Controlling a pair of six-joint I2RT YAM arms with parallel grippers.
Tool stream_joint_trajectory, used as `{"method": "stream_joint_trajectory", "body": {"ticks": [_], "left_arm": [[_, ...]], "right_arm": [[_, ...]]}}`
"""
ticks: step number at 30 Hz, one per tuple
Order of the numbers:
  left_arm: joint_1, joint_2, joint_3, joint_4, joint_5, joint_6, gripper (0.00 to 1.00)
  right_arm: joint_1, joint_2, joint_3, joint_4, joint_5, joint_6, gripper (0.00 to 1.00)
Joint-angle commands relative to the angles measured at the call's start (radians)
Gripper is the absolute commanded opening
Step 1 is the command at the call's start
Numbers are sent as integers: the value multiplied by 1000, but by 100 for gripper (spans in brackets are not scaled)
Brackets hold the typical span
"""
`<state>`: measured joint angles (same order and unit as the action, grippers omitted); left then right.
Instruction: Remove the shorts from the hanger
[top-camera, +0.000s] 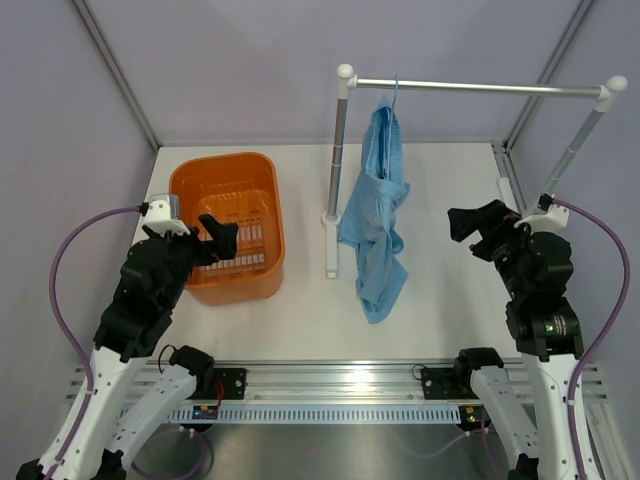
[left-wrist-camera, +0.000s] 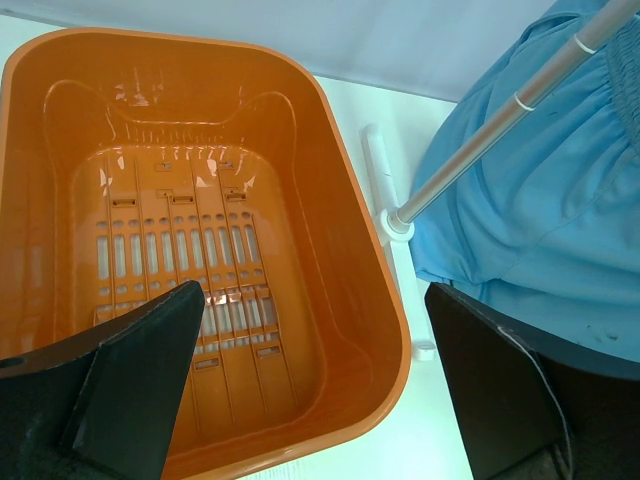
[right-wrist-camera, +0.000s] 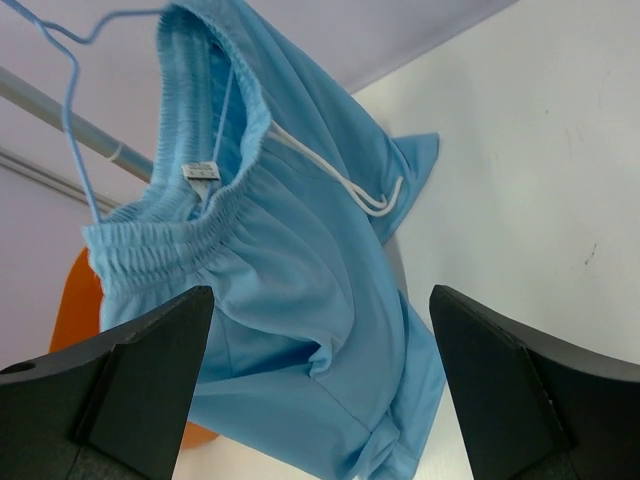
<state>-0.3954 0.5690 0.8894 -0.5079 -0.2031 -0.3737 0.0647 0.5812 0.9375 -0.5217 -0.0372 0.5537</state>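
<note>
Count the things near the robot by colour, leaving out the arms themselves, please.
Blue: 2, the shorts and the hanger
Orange: 1, the basket
Silver: 1, the rail
Total: 4

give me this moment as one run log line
light-blue fabric shorts: on thin blue wire hanger, hung from silver rail | left gripper: open, over orange plastic basket | right gripper: open, facing shorts, no contact

Shorts (top-camera: 375, 215): soft, matt, wrinkled cloth. Basket (top-camera: 235, 288): glossy plastic. Rail (top-camera: 470, 88): smooth shiny metal. Hanger (right-wrist-camera: 72, 110): thin wire. Surface (top-camera: 450, 310): matt.
</note>
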Motion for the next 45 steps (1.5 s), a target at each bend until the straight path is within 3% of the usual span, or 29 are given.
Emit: {"method": "stream_joint_trajectory", "body": {"ticks": [1, 6, 8, 9, 13, 25, 36, 45], "left_arm": [[0, -6, -12, 32, 30, 2, 99], [0, -3, -10, 31, 34, 1, 99], [0, -8, -10, 34, 36, 1, 99], [0, -8, -10, 34, 36, 2, 99], [0, -11, -9, 31, 37, 1, 99], [1, -12, -6, 26, 31, 4, 99], [1, -12, -6, 25, 22, 4, 99], [0, -6, -6, 23, 18, 4, 99]], "right_arm": [[4, 49, 116, 43, 23, -8, 99], [3, 189, 283, 115, -94, -17, 100], [15, 358, 373, 112, -179, -26, 99], [33, 359, 407, 103, -179, -26, 99], [211, 582, 582, 43, 32, -127, 99], [400, 897, 935, -9, 336, -262, 92], [428, 1014, 971, 34, 473, -314, 86], [429, 1068, 991, 87, 502, -340, 70]]}}
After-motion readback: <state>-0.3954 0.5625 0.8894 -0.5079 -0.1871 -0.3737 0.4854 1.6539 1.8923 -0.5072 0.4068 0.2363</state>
